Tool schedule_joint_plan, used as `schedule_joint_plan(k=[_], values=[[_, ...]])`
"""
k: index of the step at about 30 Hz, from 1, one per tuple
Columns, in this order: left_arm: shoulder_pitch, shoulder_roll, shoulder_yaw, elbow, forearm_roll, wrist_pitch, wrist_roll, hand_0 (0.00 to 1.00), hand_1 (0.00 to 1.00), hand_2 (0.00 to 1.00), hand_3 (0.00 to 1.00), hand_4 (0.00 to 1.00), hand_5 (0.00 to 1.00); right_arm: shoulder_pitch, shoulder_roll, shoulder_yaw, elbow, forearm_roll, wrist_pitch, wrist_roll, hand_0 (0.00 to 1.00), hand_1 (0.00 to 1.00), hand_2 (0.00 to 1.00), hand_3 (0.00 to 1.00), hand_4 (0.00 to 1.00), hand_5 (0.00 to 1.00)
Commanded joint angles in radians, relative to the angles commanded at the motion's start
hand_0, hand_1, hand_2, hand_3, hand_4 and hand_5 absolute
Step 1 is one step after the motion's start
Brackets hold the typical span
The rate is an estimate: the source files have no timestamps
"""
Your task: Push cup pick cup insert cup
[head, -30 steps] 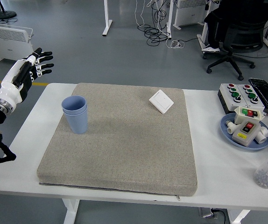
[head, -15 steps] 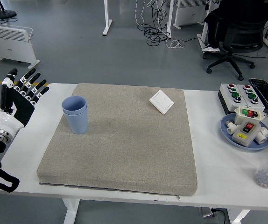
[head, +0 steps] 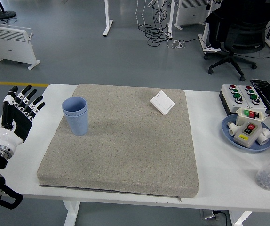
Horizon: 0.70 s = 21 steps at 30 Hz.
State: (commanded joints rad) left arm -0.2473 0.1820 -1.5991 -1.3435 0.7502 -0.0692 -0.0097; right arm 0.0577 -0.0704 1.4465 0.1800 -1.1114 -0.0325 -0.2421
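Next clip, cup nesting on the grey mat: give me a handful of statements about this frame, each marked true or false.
1. The two stacked blue plastic cups stand upright on the grey felt mat. True.
2. The robot's left hand grips the cups. False: it is open, apart from them, at the table's left edge.
3. A white square wall switch lies on the mat's far right part. True.
4. The round blue plate is on the mat. False: it sits on the white table, right of the mat.
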Motion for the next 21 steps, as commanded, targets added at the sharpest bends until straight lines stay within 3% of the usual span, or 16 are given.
schedule_joint_plan(k=[10, 21], values=[[0.049, -0.078, -0.054, -0.015, 0.085, 0.007, 0.009, 0.885, 0.901, 0.984, 0.961, 0.597, 0.998, 0.009, -0.006, 0.006, 0.000, -0.001, 0.003, 0.000, 0.693, 0.599, 0.613, 0.546, 0.115, 0.431], [0.057, -0.102, -0.073, -0.014, 0.115, 0.004, 0.016, 0.888, 0.902, 0.988, 0.960, 0.584, 0.998, 0.012, -0.010, 0.002, 0.000, 0.005, 0.005, -0.005, 0.694, 0.599, 0.612, 0.546, 0.115, 0.433]])
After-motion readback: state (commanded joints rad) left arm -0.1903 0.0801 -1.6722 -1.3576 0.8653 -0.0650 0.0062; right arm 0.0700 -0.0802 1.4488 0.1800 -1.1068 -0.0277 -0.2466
